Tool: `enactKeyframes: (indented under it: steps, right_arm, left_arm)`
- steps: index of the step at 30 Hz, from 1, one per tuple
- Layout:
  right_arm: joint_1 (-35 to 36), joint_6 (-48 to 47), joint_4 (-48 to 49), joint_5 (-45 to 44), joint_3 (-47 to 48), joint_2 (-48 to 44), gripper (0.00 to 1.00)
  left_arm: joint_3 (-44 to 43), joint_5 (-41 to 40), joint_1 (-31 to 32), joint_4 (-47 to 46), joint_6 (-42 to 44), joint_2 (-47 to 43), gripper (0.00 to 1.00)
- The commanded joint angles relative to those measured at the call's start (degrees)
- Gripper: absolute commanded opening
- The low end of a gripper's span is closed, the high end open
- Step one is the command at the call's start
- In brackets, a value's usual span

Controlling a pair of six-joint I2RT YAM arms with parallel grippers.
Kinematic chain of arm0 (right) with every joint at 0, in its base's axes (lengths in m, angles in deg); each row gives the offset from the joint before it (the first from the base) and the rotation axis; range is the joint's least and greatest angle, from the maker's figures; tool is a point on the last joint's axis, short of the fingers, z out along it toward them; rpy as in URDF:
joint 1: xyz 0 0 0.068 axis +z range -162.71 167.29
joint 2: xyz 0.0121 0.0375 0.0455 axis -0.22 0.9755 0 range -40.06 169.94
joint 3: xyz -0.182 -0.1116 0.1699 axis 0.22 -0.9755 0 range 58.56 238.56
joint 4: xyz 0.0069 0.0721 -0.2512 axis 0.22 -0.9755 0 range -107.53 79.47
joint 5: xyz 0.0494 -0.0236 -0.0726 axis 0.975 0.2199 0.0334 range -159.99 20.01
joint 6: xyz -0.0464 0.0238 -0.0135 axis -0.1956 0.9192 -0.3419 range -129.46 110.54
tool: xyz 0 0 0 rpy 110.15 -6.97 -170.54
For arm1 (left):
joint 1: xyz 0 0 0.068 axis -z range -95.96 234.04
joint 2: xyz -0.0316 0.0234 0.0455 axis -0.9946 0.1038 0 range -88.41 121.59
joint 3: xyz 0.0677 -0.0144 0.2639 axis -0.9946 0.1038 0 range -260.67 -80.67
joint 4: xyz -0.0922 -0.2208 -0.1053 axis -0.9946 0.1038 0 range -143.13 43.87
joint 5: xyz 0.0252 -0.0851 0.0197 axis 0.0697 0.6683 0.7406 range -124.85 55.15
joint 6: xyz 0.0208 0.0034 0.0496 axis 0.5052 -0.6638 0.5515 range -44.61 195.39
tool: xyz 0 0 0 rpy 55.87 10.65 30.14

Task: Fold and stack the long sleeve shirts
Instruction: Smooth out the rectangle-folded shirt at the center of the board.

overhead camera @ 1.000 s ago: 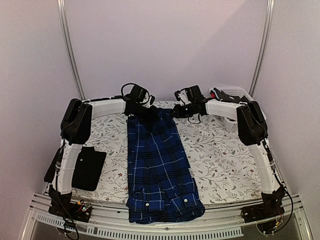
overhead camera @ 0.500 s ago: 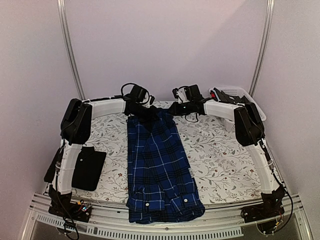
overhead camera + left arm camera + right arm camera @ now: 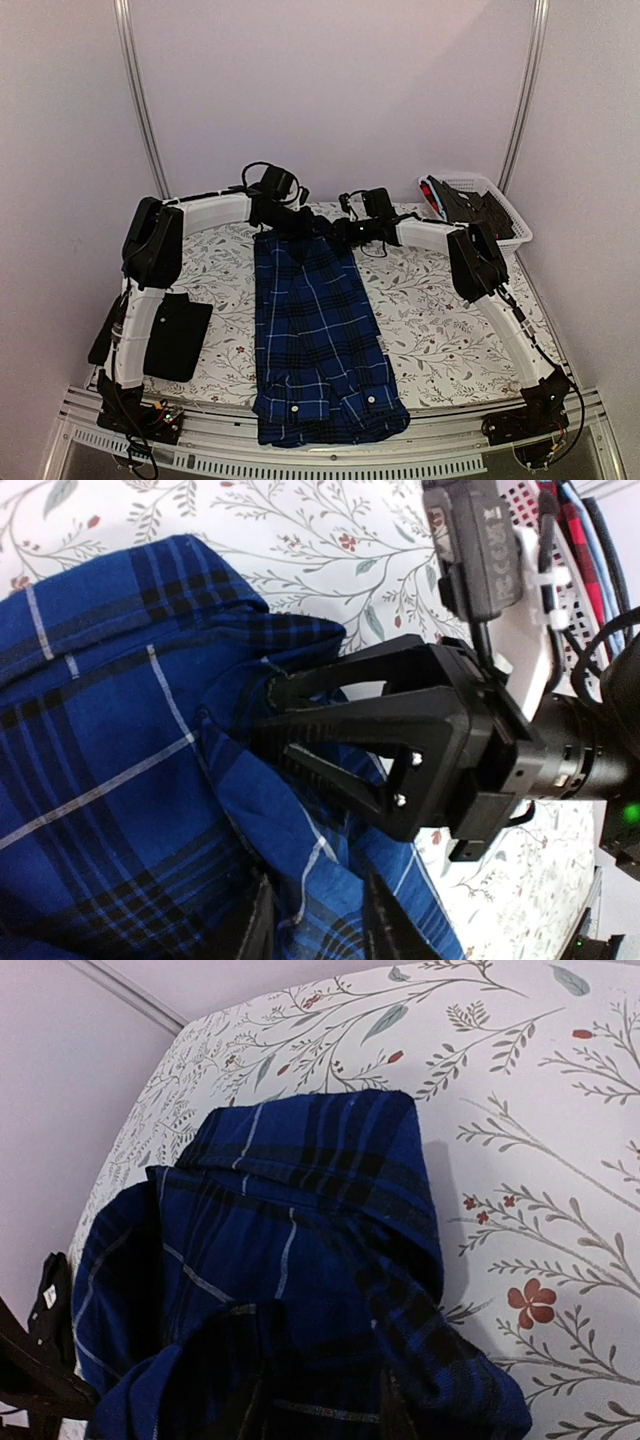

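The blue plaid shirt (image 3: 318, 330) lies as a long narrow strip down the middle of the table, collar end far, hem over the near edge. My left gripper (image 3: 290, 222) is at the far collar end, opening on bunched plaid cloth (image 3: 100, 780); the cloth fills the gap in its own view (image 3: 315, 935). My right gripper (image 3: 336, 232) is right beside it at the far right corner, its jaws opening at the plaid cloth (image 3: 300, 1210); it also shows in the left wrist view (image 3: 265, 715). The black shirt (image 3: 178, 335) lies folded at the near left.
A white lattice basket (image 3: 500, 205) holding dark clothes stands at the back right. The table (image 3: 450, 320) has a floral cloth. Frame posts rise at both back corners.
My right gripper has moved left along the far edge to the shirt's collar end, beside the left gripper. The left gripper and the shirt's body have stayed in place.
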Motion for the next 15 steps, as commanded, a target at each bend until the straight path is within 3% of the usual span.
enactKeyframes:
  steps: [1,6,15]
  right_arm:
    - [-0.43,1.94,1.98,3.02,2.44,-1.5,0.44]
    - [-0.91,0.98,0.9,2.61,2.18,-5.66,0.69]
    - [-1.42,0.6,-0.13,2.39,-5.89,-17.24,0.69]
  left_arm:
    - [-1.54,-1.32,0.27,1.45,-0.13,0.64,0.35]
    - [-0.37,0.22,0.41,-0.71,-0.58,-0.51,0.34]
    - [-4.88,-4.47,-0.01,3.77,-0.42,3.87,0.34]
